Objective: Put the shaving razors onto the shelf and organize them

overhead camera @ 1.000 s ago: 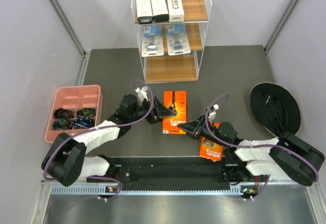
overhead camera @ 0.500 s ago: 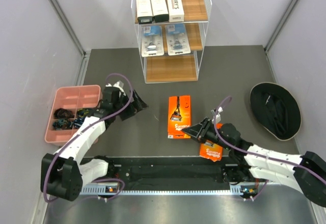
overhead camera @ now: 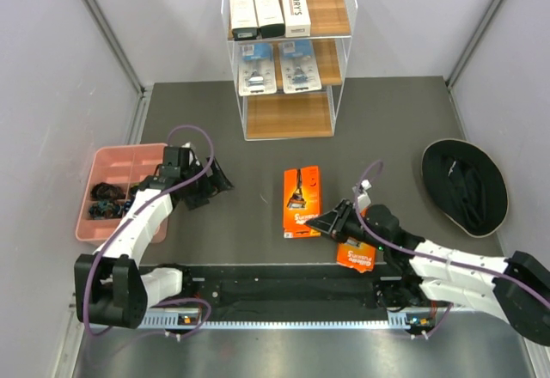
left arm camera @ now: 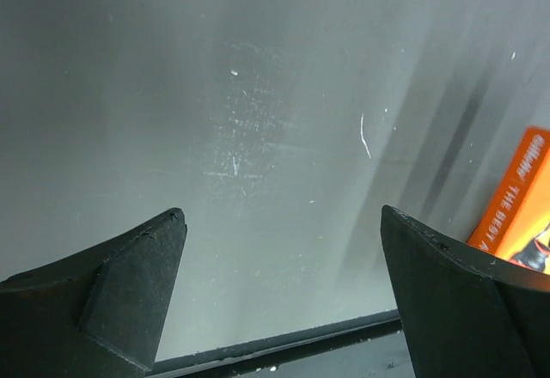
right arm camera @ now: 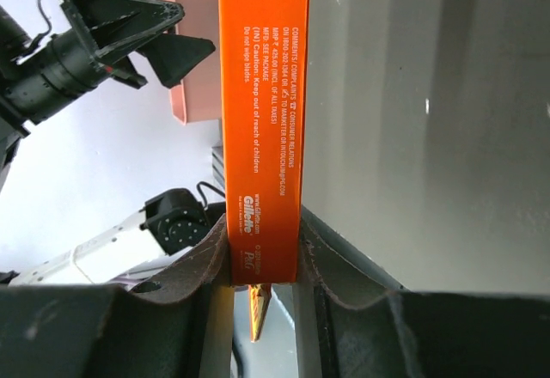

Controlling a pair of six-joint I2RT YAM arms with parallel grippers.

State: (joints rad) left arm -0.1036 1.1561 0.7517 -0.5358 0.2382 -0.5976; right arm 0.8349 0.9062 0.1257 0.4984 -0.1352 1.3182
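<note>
The shelf (overhead camera: 340, 60) stands at the far centre. Three long white boxes (overhead camera: 268, 10) lie on its top tier and two blue blister packs (overhead camera: 277, 66) on the middle tier. The bottom tier (overhead camera: 288, 114) is bare. My right gripper (overhead camera: 316, 220) is shut on the near end of an orange card (overhead camera: 301, 198); the right wrist view shows its jaws (right arm camera: 262, 242) clamped on the card's (right arm camera: 262, 94) broad faces. A second orange card (overhead camera: 356, 255) lies partly under my right arm. My left gripper (overhead camera: 218, 184) is open and empty over the mat, with wide-apart jaws (left arm camera: 284, 216).
A pink compartment tray (overhead camera: 116, 165) with small dark items sits at the left, beside my left arm. A black round hat (overhead camera: 464, 185) lies at the right. The grey mat (overhead camera: 387, 129) runs to the walls on both sides.
My left gripper has drawn back left toward the pink tray. My right gripper stays shut on the card, which has shifted slightly.
</note>
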